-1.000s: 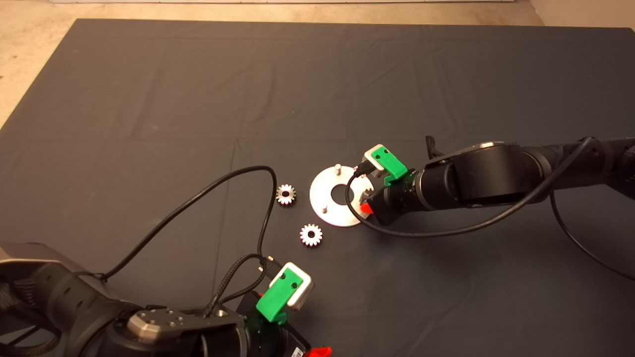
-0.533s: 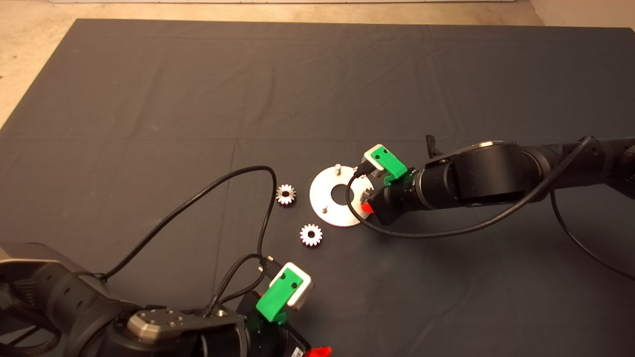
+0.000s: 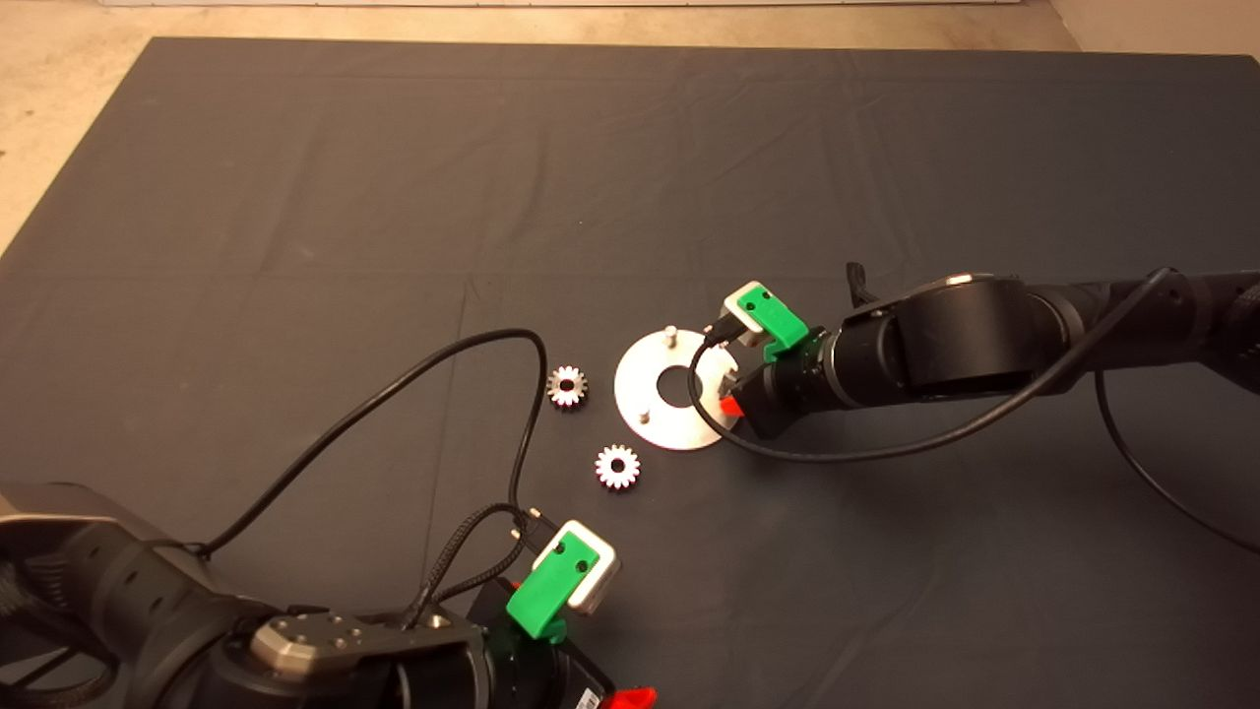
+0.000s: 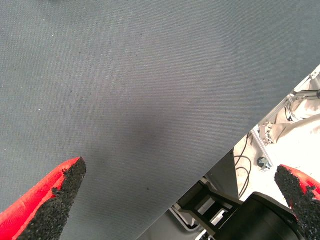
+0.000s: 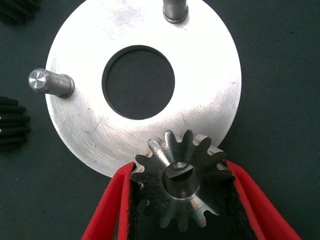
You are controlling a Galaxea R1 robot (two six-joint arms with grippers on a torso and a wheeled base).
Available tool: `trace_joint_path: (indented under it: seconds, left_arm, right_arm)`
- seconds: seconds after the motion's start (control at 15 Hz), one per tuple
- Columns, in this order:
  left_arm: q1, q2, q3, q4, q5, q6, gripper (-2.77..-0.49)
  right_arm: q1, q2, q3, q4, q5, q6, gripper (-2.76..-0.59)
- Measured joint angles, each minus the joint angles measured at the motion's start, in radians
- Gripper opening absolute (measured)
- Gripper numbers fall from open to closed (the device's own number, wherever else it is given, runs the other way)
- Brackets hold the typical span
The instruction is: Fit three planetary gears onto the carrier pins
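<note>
Head view: the plate (image 3: 661,418) lies flat on the mat (image 3: 394,197) near its middle, with two bare pins (image 3: 669,336) visible. Two gears (image 3: 567,386) lie on the mat just beside the plate, apart from it. The right gripper (image 3: 729,394) sits over the plate's right edge. The left gripper (image 3: 620,701) is parked at the lower edge.

Left wrist view: left gripper fingers (image 4: 50,200) stand wide apart, holding nothing, above bare mat.

Right wrist view: right gripper fingers (image 5: 107,210) are clamped on a third gear (image 5: 182,182), whose bore sits over a pin at the plate's rim; whether it is fully seated cannot be told.
</note>
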Motion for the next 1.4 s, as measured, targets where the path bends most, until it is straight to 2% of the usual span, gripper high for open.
trace_joint_path:
  seconds: [0.13,0.27,0.67,1.4]
  left_arm:
    - [0.000,0.000,0.000,0.000,0.000,0.000,-0.51]
    - [0.000,0.000,0.000,0.000,0.000,0.000,-0.51]
    - [0.000,0.000,0.000,0.001,0.000,0.000,-0.51]
    - [0.000,0.000,0.000,0.001,0.000,-0.003,-0.51]
  right_arm:
    - [0.000,0.000,-0.008,0.000,0.006,0.000,-2.42]
    - [0.000,0.003,-0.022,0.000,0.017,0.000,-2.42]
    - [0.000,0.019,-0.041,0.000,0.005,0.000,-2.42]
    - [0.000,0.019,-0.041,0.000,0.004,0.000,-2.41]
